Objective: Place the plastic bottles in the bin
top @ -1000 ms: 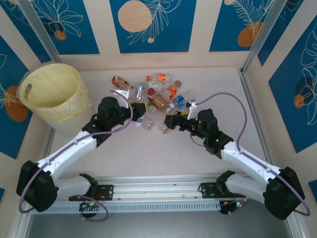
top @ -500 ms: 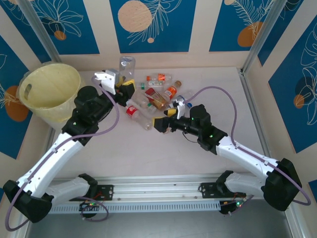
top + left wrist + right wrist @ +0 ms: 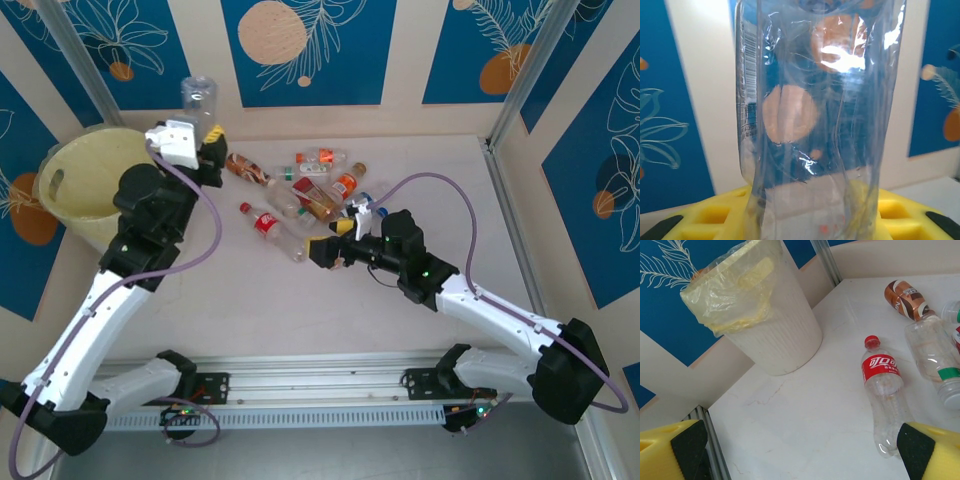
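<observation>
Risk: a miss — the left gripper [image 3: 207, 137], jaws clenched on a clear bottle [image 3: 198, 97], hangs seemingly just short of the bin [image 3: 85, 170]; early release drops it outside. Right gripper [image 3: 330, 240] gapes, empty.

White-linked left arm [image 3: 105, 305] and right arm [image 3: 500, 320], black joints, purple cables [image 3: 214, 225], yellow black-tipped tool pads [image 3: 660, 452].

I see a clear bottle [image 3: 815, 125] standing upright, clamped in my left gripper [image 3: 807, 222], yellow pads [image 3: 707, 217] flanking its lower end, blue-and-cream wall panels [image 3: 670, 75] behind it.
</observation>
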Tool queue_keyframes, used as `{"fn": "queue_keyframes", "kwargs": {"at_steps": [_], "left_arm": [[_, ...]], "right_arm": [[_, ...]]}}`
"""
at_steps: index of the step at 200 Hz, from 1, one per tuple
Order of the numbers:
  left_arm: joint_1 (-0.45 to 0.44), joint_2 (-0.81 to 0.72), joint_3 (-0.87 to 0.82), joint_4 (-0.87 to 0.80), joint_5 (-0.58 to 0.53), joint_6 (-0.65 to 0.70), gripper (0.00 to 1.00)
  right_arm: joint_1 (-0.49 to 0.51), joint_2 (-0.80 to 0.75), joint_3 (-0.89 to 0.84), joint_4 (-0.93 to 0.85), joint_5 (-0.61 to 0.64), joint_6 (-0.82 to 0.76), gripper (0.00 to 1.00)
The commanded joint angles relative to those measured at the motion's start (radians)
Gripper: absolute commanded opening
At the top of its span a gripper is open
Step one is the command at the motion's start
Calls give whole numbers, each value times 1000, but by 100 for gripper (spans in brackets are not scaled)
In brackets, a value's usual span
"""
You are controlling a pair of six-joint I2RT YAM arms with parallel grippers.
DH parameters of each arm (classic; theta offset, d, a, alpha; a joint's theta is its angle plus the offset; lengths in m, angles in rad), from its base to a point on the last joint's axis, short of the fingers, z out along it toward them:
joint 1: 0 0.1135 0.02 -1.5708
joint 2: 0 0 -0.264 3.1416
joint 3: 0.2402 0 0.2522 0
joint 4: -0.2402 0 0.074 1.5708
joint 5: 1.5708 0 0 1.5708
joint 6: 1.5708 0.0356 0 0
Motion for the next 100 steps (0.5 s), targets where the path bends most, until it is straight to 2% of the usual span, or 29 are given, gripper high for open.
{"fn": "queue_keyframes", "kwargs": {"at_steps": [1, 53, 83, 100], "left_arm": [[65, -18, 41, -19, -87, 14, 32], [292, 3, 13, -71, -139, -110, 32], [427, 28, 12, -150, -207, -261, 32], [474, 38, -9, -156, -241, -329, 30]], "right_arm": [[10, 6, 31, 3, 19, -26, 100], [16, 22, 45, -11, 21, -30, 100], [21, 25, 49, -25, 29, -36, 100], [22, 26, 48, -24, 34, -36, 100]]}}
